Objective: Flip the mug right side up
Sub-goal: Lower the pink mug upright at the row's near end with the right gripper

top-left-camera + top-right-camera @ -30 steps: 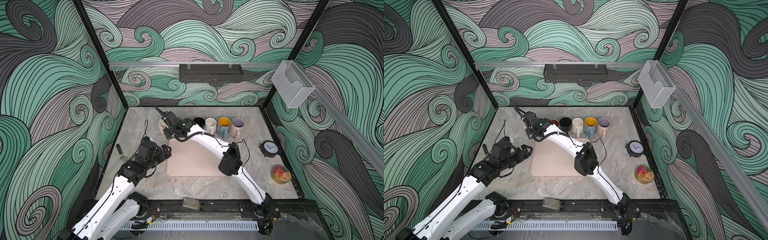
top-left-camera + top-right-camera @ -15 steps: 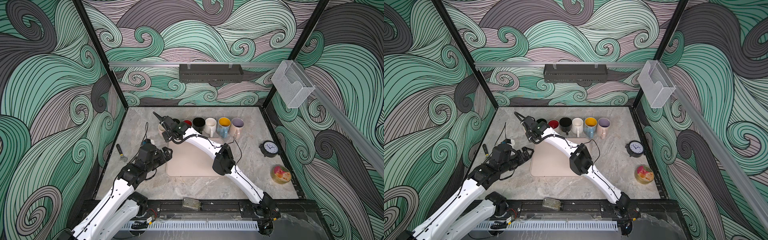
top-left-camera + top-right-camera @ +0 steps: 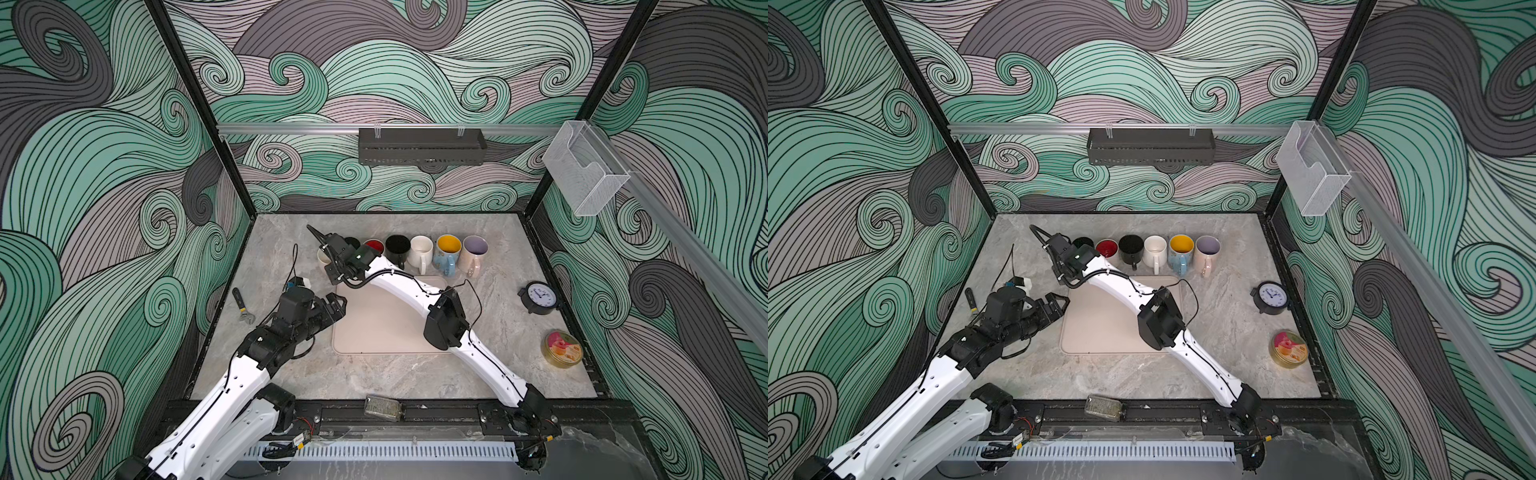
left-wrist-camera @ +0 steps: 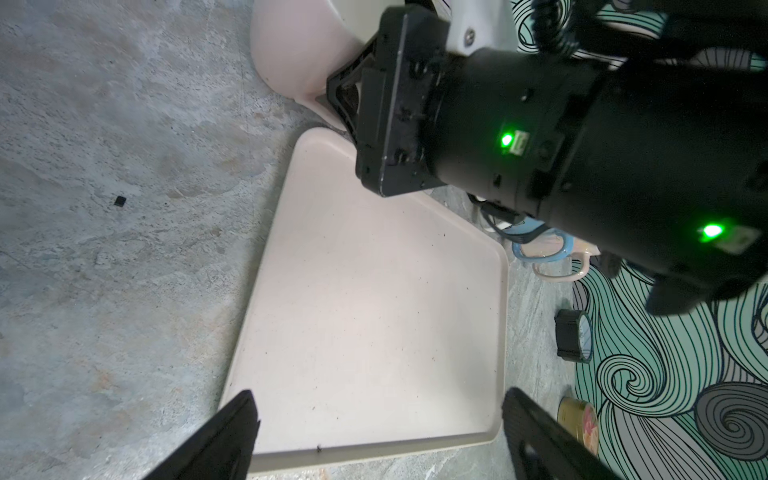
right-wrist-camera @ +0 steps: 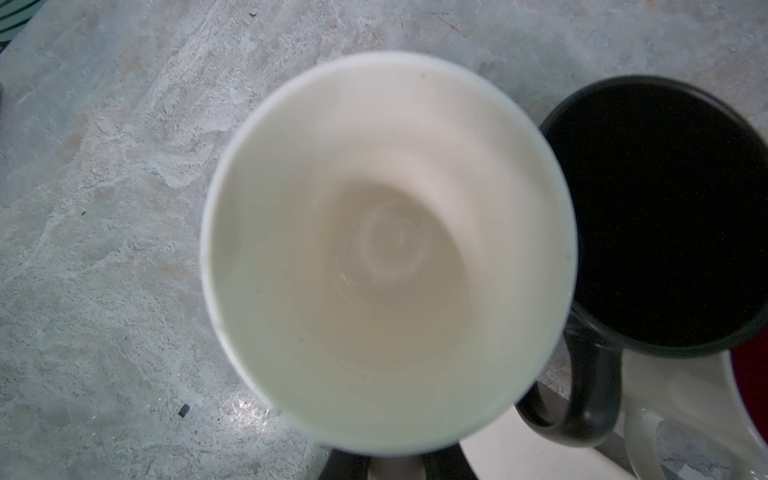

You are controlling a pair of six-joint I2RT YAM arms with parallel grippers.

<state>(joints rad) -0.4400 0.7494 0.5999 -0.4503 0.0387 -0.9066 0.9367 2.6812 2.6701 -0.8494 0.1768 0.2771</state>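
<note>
1. Since a second ago, the right arm's elbow has swung toward 9 o'clock. Its wrist now clears the red-lined mug (image 3: 374, 246), which it covered before. The left arm has hardly shifted, and the cream mug (image 5: 386, 249) has come down.
2. The cream mug sits at 11 o'clock from the centre of the tray (image 3: 382, 328), off the tray, at the 9 o'clock end of the mug row (image 3: 420, 251).
3. The right wrist view looks straight down into the mug's open mouth, so it is mouth up. The black mug (image 5: 665, 216) is just beside it.
4. In a top view only a sliver of the cream rim (image 3: 322, 256) shows beside the right gripper (image 3: 331, 261).
5. The right gripper is clamped on the cream mug. The left wrist view shows a black finger (image 4: 345, 99) against the mug's side. I cannot tell whether the base rests on the table (image 3: 415, 374).
6. The left gripper (image 4: 374, 440) has its jaws spread wide and holds nothing. It hangs over the tray's 9 o'clock edge.
7. Further out, a wrench (image 3: 243, 305) lies at 9 o'clock, a clock (image 3: 539, 296) at 3 o'clock and a tin (image 3: 562, 348) at 4 o'clock.
</note>
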